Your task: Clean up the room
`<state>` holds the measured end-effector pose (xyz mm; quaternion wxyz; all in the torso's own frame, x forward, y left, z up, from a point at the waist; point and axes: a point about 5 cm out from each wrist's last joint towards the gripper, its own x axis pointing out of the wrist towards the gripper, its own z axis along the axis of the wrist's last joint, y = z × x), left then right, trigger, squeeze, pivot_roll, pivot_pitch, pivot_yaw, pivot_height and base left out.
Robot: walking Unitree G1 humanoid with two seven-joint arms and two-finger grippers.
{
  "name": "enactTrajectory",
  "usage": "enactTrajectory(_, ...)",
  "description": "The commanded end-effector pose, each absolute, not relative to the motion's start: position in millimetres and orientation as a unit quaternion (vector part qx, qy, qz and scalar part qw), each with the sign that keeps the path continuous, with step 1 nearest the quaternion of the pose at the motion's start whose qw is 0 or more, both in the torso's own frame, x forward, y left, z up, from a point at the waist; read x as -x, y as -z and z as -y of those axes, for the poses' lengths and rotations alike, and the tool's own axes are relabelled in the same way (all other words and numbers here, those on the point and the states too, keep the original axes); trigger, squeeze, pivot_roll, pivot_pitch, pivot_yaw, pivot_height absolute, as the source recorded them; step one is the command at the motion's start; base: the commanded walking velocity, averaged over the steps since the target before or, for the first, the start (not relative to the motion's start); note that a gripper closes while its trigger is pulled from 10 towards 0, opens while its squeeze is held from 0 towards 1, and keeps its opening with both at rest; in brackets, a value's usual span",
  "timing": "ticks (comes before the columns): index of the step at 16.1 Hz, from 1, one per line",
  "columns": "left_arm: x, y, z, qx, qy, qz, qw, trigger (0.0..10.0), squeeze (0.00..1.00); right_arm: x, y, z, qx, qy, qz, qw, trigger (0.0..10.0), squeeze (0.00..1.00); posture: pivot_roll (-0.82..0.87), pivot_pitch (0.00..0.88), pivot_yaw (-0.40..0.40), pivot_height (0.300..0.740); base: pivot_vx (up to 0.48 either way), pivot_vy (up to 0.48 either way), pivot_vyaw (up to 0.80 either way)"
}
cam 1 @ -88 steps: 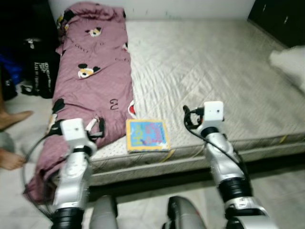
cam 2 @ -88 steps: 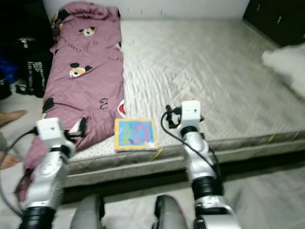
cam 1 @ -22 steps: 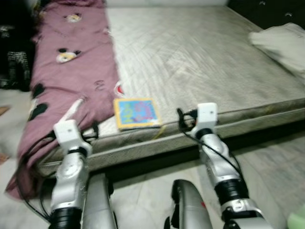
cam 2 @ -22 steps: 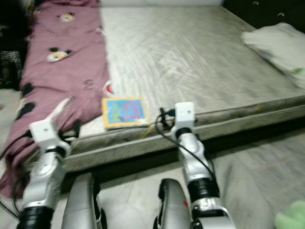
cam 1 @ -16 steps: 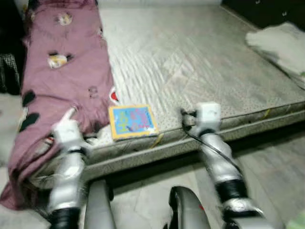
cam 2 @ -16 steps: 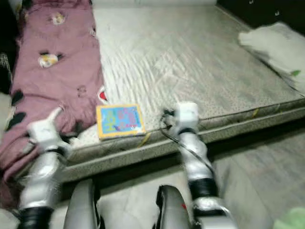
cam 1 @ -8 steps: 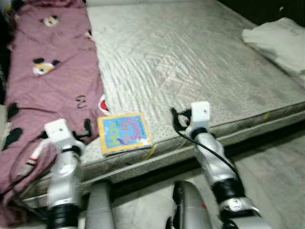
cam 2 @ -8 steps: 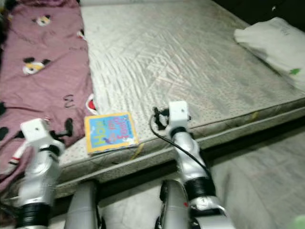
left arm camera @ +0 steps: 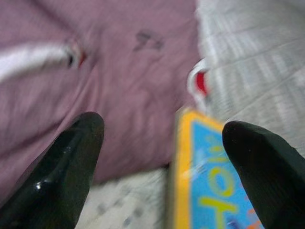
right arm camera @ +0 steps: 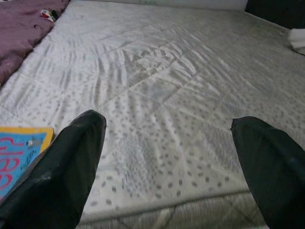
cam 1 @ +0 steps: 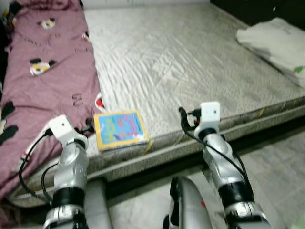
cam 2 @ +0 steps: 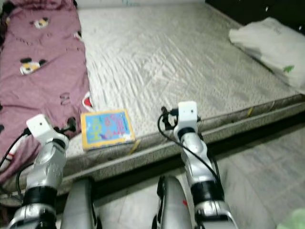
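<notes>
A thin picture book with a yellow border and blue cover lies flat on the bare grey mattress, close to its front edge. A purple blanket with cartoon mouse prints covers the mattress's left strip and hangs over the edge. My left gripper is open just left of the book, over the blanket's hem. In the left wrist view the book lies between the spread fingers. My right gripper is open above the mattress edge, right of the book, with nothing between its fingers.
A white pillow or bag lies at the mattress's far right. Dark furniture stands behind it. Grey tiled floor runs along the bed's front, and something green lies on it at the lower right.
The camera has shifted right along the bed, bringing more of the white pillow into view. Both arms stay raised and open. The left gripper now sits closer to the book's left edge.
</notes>
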<state>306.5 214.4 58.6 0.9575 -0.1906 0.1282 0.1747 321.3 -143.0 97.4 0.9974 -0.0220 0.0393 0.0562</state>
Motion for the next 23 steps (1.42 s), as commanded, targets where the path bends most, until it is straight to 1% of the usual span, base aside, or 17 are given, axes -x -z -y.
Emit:
enactTrajectory(1,-307,-55,-215,0.2,-0.181,-0.141,0.953,10.0,0.0,-320,-101,151,0.02,-0.044,-0.039,0.998,10.0,0.0,-0.17,0.07,-0.049,0.533,0.0,0.0,0.0)
enactTrajectory(5,-315,-50,-206,0.213,-0.172,-0.162,0.948,10.0,0.0,-311,-107,169,0.035,-0.027,-0.037,0.998,10.0,0.0,-0.21,0.093,-0.042,0.533,0.0,0.0,0.0)
enactTrajectory(7,-323,-52,-202,0.22,-0.16,-0.16,0.949,10.0,0.0,-305,-111,171,0.037,-0.03,-0.036,0.998,10.0,0.0,-0.24,0.105,-0.04,0.517,0.0,0.0,0.0)
enactTrajectory(8,-328,-54,-200,0.223,-0.151,-0.162,0.949,10.0,0.0,-303,-113,174,0.042,-0.027,-0.034,0.998,10.0,0.0,-0.24,0.107,-0.038,0.502,0.0,0.0,0.0)
enactTrajectory(10,-331,-52,-199,0.234,-0.155,-0.174,0.944,10.0,0.0,-301,-114,180,0.05,-0.017,-0.038,0.998,10.0,0.0,-0.26,0.11,-0.039,0.502,0.0,0.0,0.0)
enactTrajectory(14,-333,-48,-197,0.252,-0.16,-0.178,0.938,10.0,0.0,-302,-117,186,0.057,-0.013,-0.042,0.997,10.0,0.0,-0.27,0.102,-0.042,0.502,0.0,0.0,0.0)
enactTrajectory(18,-332,-46,-198,0.259,-0.166,-0.177,0.935,10.0,0.0,-303,-117,185,0.063,-0.015,-0.042,0.997,10.0,0.0,-0.26,0.093,-0.043,0.502,0.0,0.0,0.0)
enactTrajectory(20,-333,-44,-205,0.283,-0.164,-0.191,0.926,10.0,0.0,-304,-120,184,0.069,-0.017,-0.035,0.997,10.0,0.0,-0.27,0.092,-0.045,0.502,0.0,0.0,0.0)
enactTrajectory(22,-332,-37,-199,0.317,-0.146,-0.228,0.909,10.0,0.0,-305,-122,186,0.073,-0.013,-0.032,0.997,10.0,0.0,-0.28,0.087,-0.046,0.502,0.0,0.0,0.0)
enactTrajectory(23,-332,-35,-196,0.323,-0.14,-0.235,0.906,10.0,0.0,-306,-123,187,0.075,-0.012,-0.031,0.997,10.0,0.0,-0.28,0.083,-0.047,0.502,0.0,0.0,0.0)
